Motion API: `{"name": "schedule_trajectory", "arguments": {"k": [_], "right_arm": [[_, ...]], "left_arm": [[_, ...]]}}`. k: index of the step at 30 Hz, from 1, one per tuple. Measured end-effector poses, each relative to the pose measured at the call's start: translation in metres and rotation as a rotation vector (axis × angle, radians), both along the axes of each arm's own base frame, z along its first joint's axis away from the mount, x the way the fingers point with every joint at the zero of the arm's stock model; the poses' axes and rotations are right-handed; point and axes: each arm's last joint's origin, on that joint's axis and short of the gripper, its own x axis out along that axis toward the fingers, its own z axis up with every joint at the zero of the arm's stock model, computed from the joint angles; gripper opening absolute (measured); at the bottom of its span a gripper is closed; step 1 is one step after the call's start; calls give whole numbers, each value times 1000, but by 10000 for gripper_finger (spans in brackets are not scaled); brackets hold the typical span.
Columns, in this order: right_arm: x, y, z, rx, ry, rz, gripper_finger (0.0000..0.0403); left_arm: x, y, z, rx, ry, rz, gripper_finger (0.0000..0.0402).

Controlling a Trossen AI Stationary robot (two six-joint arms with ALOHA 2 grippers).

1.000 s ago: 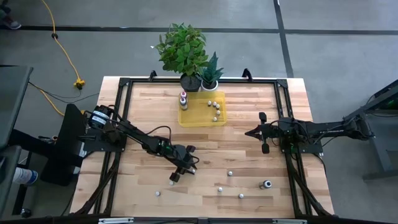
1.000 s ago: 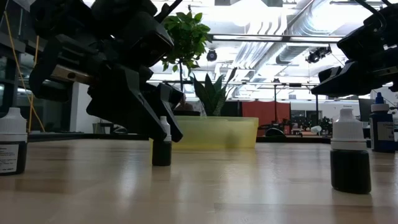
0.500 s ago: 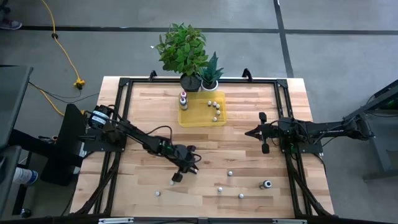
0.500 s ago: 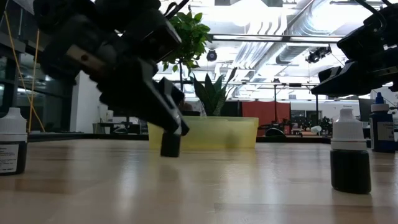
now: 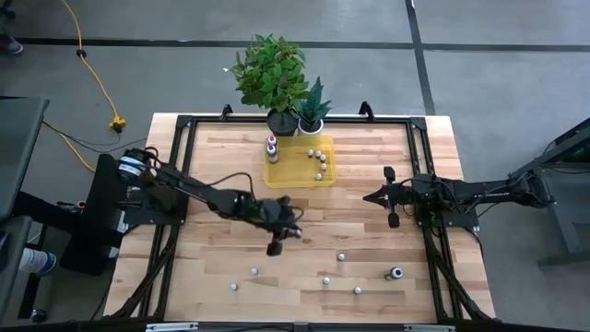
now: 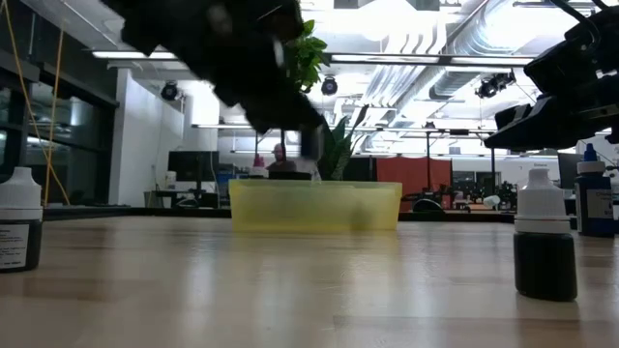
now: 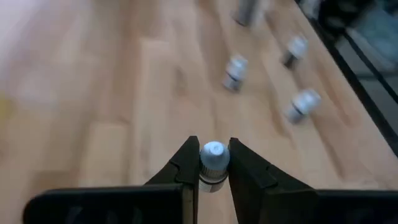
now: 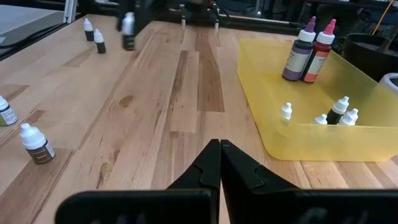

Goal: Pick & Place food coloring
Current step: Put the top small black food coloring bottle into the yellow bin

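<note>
The left gripper (image 7: pixel 213 167) pinches a white-capped food coloring bottle (image 7: pixel 214 163) above the desk (image 5: pixel 369 231) near the yellow tray (image 5: pixel 300 171), while the right gripper (image 8: pixel 219 163) waits pressed together.

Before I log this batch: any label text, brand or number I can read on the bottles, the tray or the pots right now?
None can be read.
Bottle at the low view's left edge: dark label with pale print, too small to read.
Bottle at the right: no legible print.
Bottles in the yellow tray, such as the purple one: no label text visible.
Bottle in the left gripper: only its cap shows.
</note>
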Motion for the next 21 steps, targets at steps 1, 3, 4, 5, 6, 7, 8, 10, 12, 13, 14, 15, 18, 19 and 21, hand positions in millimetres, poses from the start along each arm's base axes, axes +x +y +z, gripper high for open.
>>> {"name": "schedule_trajectory", "arguments": {"k": [1, 3, 4, 5, 6, 7, 8, 10, 12, 13, 14, 15, 18, 19, 21], "right_arm": [[0, 0, 0, 0, 0, 0, 0], [0, 0, 0, -1, 0, 0, 0], [0, 0, 0, 0, 0, 0, 0], [0, 0, 0, 0, 0, -1, 0], [0, 0, 0, 0, 3, -1, 0], [0, 0, 0, 0, 4, 0, 0], [0, 0, 0, 0, 5, -1, 0], [0, 0, -1, 0, 7, 0, 0], [0, 0, -1, 0, 7, -1, 0], [0, 0, -1, 0, 7, -1, 0], [0, 0, -1, 0, 6, -1, 0], [0, 0, -1, 0, 7, -1, 0], [0, 0, -1, -1, 7, -2, 0], [0, 0, -1, 0, 6, -2, 0], [0, 0, 0, -1, 5, -2, 0]], "left_arm": [[0, 6, 4, -1, -1, 36, 47], [0, 21, 10, -5, 14, 132, 47], [2, 28, 15, -13, 5, 186, 47], [2, 37, 18, -17, 7, 246, 47], [4, 45, 20, -21, 12, 304, 47], [5, 54, 22, -25, 15, 357, 47], [6, 62, 23, -26, 25, 406, 47], [9, 78, 28, -25, 21, 487, 47], [15, 93, 34, -7, 1, 565, 47], [17, 101, 35, 3, 7, 596, 47], [19, 108, 34, 14, 23, 623, 47], [24, 114, 34, 15, 21, 643, 47], [37, 133, 35, 10, 5, 686, 47], [41, 139, 35, 9, 6, 700, 47], [49, 149, 28, 8, 31, 727, 47]]}}
